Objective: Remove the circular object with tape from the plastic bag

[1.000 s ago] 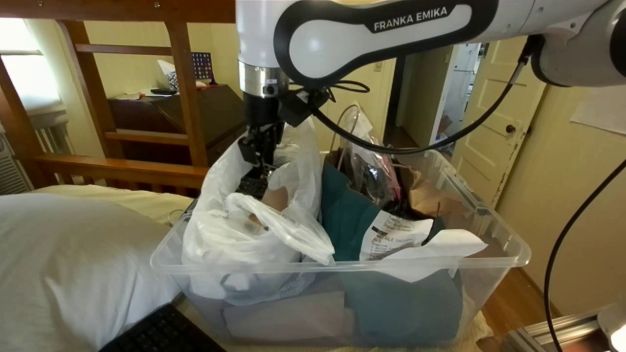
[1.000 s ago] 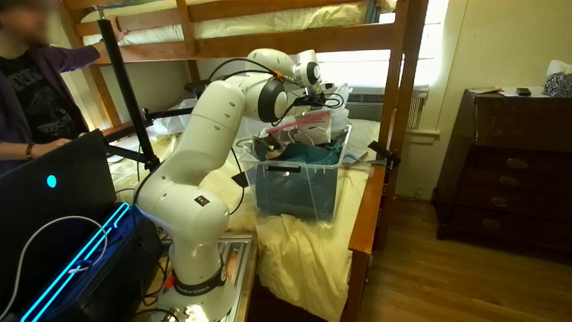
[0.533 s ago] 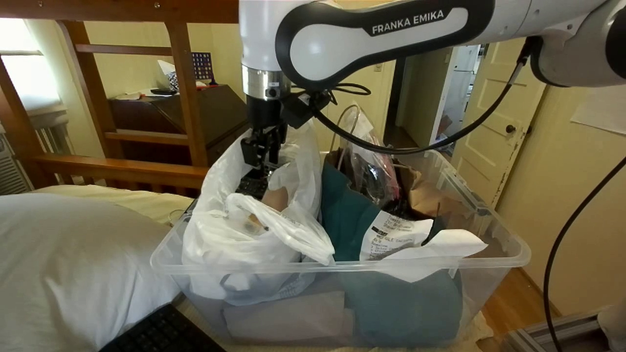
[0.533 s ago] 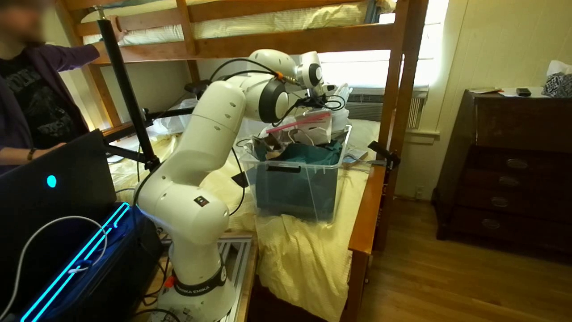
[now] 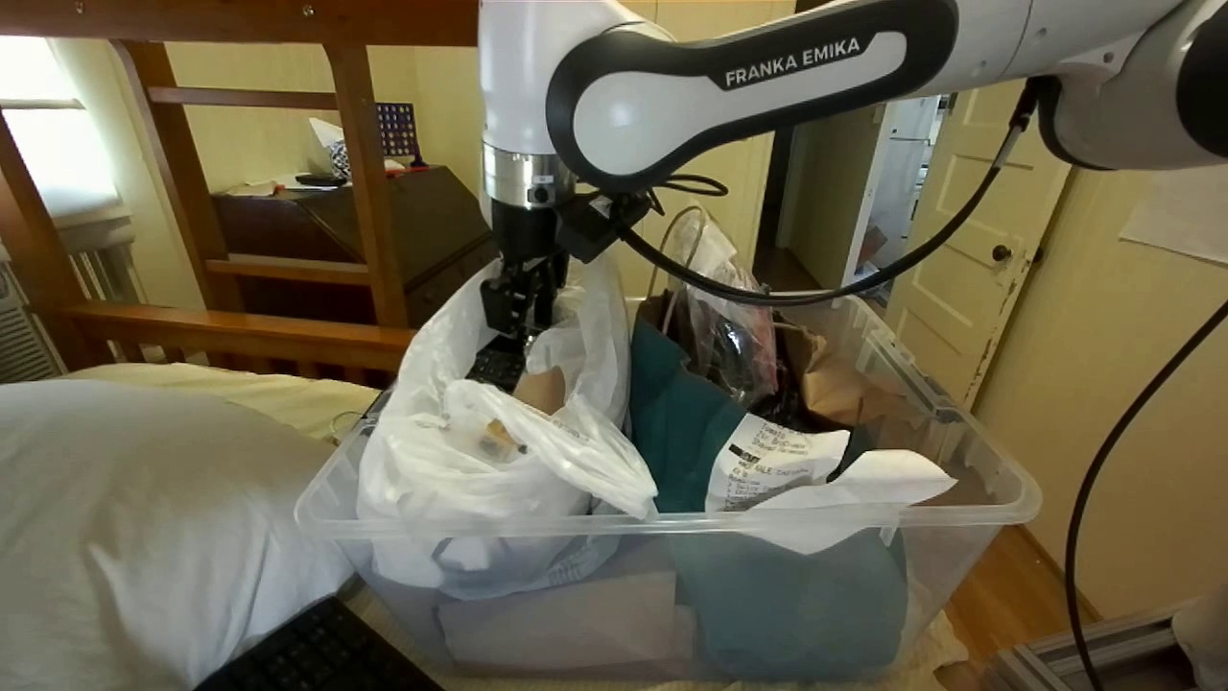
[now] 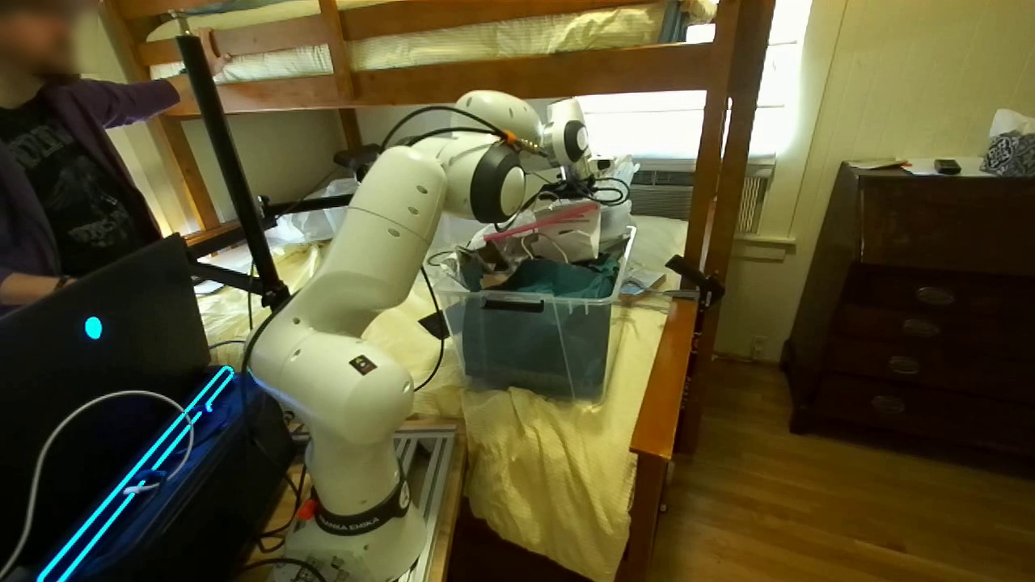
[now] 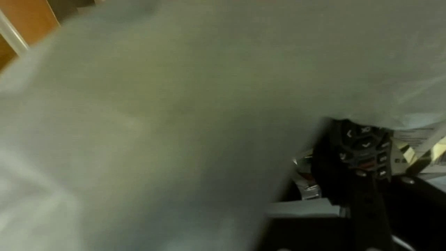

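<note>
The white plastic bag (image 5: 451,499) stands open in the clear bin, a loop handle flopped down over its front. My gripper (image 5: 523,317) points down into the bag's mouth. In the wrist view the bag's film (image 7: 156,115) covers most of the picture and hides one finger. The visible black finger (image 7: 331,174) stands apart from where the other would be, with a gap beside it, so the gripper looks open. A dark remote (image 7: 362,150) lies just beyond this finger. A brown piece (image 5: 542,389) and a tan patch (image 5: 499,439) show at the bag. I cannot make out which thing is circular with tape.
The clear bin (image 5: 959,513) also holds a teal fabric item (image 5: 676,422), a clear bag with dark contents (image 5: 734,341), brown paper (image 5: 854,389) and a receipt (image 5: 777,461). A wooden bed ladder (image 5: 369,192) stands behind. A keyboard (image 5: 321,648) lies in front.
My gripper has moved down and slightly to the right in an exterior view, deeper into the bag's mouth. The bag and bin have stayed nearly still.
</note>
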You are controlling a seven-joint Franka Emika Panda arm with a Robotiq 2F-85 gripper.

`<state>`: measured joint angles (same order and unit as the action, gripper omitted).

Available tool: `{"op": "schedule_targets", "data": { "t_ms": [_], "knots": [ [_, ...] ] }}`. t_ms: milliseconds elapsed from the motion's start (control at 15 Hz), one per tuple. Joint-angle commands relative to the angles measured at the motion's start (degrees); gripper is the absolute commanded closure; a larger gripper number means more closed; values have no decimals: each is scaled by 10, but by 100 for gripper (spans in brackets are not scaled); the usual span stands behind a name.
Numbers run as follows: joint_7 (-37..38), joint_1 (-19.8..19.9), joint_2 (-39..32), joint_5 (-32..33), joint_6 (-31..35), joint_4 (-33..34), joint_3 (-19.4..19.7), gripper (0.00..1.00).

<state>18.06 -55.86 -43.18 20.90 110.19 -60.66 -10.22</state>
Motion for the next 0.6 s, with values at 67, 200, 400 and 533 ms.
{"op": "schedule_targets", "data": {
  "t_ms": [67, 200, 400, 533],
  "knots": [
    [-17, 14, 10, -9, 33, -34, -9, 33],
    [-24, 18, 9, -12, 45, -40, -12, 39],
    [-30, 21, 11, -14, 54, -46, -17, 65],
    [-31, 20, 15, -12, 53, -46, -18, 79]
  ]
}}
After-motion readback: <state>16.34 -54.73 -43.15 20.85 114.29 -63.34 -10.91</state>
